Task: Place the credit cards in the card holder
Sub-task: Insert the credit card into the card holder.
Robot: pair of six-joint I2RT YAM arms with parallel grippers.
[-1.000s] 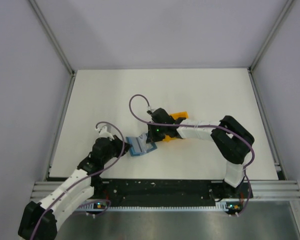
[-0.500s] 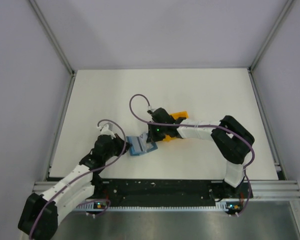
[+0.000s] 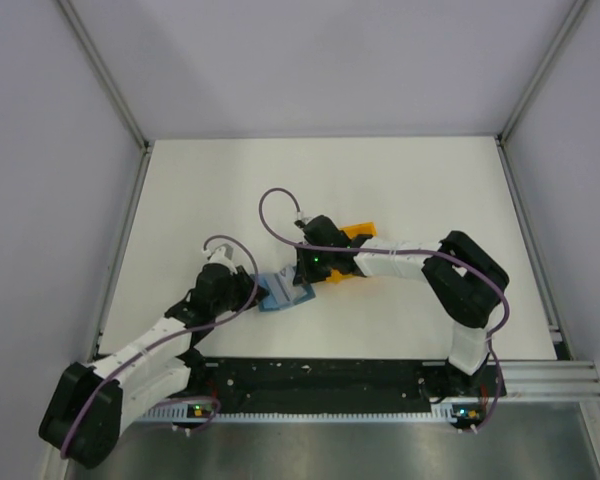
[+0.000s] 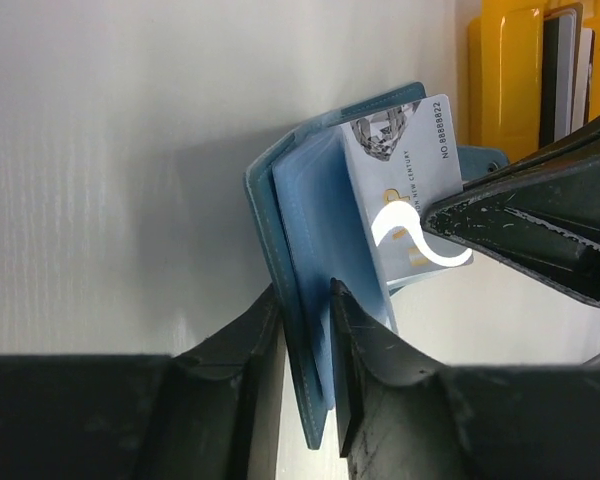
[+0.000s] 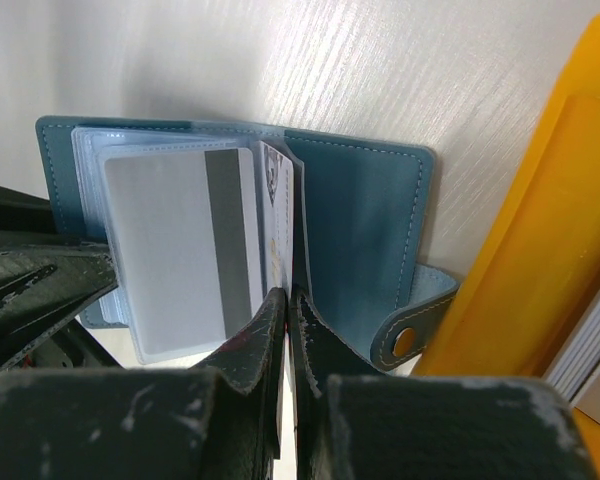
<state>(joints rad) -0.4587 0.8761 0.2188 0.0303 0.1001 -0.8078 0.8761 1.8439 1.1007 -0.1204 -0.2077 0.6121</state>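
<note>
the step in hand looks like feeding one card into a pocket of the wallet (image 5: 365, 230). the wallet lies open on the table (image 4: 110, 150), directly ahead of both tools. the right gripper (image 5: 287, 298) has its jaws pressed together on the near edge of the card (image 4: 405, 160), which runs straight out from its fingertips, edge-on to its own camera. the card sits in the fold between the stack of clear sleeves and the bare cover. to the left of those fingertips a grey card (image 5: 170, 250) with a dark stripe already sits in the front sleeve. the orange rack (image 5: 540, 240) stands off to their right, just beyond the wallet's snap tab.

the left gripper (image 4: 305, 295) straddles one cover and its sleeves, a jaw close on each side. whether it is pinching or only bracketing them, i cannot tell. from its camera much of the card shows above the pale sleeves, tilted, so i judge it only part way in. whether its far edge has entered a pocket is hidden.

the next move calls for a push along the card's own plane, deeper into the fold. the left tool needs to brace the wallet so it does not slide away. the right jaws should part only once the card is seated.
</note>
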